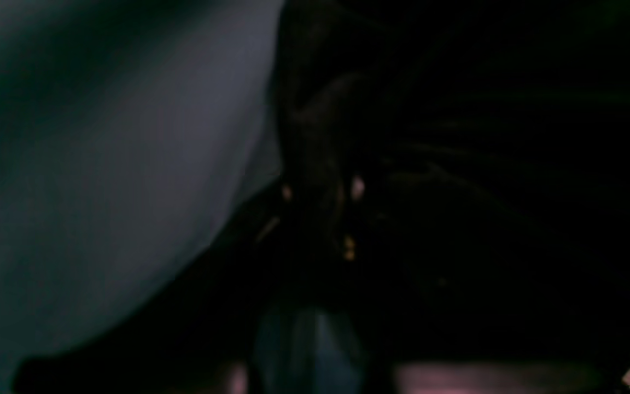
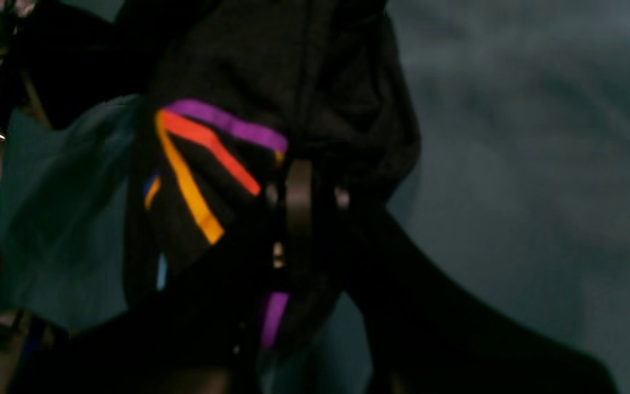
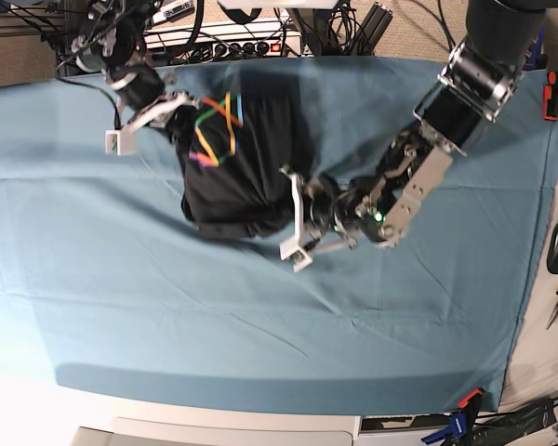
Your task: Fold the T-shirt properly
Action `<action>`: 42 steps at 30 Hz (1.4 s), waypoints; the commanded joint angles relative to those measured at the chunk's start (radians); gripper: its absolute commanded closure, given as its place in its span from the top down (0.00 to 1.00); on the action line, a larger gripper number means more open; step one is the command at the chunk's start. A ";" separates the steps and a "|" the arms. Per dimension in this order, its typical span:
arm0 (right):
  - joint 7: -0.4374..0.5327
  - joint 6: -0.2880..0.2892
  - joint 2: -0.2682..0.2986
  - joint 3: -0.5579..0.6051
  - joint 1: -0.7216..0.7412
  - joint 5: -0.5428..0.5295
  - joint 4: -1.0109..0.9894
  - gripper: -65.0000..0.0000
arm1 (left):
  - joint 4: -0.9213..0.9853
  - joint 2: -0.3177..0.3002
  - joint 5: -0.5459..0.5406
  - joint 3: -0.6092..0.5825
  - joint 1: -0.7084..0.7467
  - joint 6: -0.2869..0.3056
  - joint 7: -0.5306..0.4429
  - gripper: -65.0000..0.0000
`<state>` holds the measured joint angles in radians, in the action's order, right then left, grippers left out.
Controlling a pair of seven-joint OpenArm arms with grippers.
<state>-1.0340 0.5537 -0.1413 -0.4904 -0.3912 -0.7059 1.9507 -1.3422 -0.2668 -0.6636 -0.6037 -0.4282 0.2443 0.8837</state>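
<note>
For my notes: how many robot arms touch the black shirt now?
2. The right tool grips the T-shirt beside its logo; the left tool grips its opposite edge.

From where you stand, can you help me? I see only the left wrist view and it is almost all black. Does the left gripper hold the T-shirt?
Observer: Yes. In the base view the left gripper is shut on the T-shirt at the side nearer the middle of the table.
Operator: And the other arm?
Observer: The right gripper is shut on the far side of the shirt; its wrist view shows the cloth bunched around its fingers.
Operator: Is the logo side up?
Observer: Yes, the rainbow logo faces up, close to the right gripper.
Operator: Is the shirt flat?
Observer: No, it is held up in a bundle above the teal cloth.
</note>
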 commanded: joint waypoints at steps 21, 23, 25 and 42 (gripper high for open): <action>0.058 -0.089 0.002 -0.001 0.012 0.113 0.018 0.00 | -0.013 -0.066 0.038 0.012 -0.032 -0.037 -0.024 0.00; 0.050 -0.059 0.003 -0.002 0.011 0.113 0.018 0.00 | -0.013 -0.066 0.060 0.012 -0.031 -0.038 -0.024 0.00; 0.054 -0.019 0.003 -0.002 0.012 0.113 0.018 0.23 | -0.013 -0.066 0.079 0.012 -0.032 -0.037 -0.024 0.20; 0.175 0.008 0.225 -0.002 0.255 0.367 0.019 0.50 | -0.146 -0.186 0.336 0.095 -0.094 -0.121 0.076 0.48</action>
<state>-0.8803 0.5545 0.0784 -0.4908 -0.1410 -0.3256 1.9511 -1.4708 -0.4500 -0.3237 -0.5159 -0.4927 0.1268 0.9722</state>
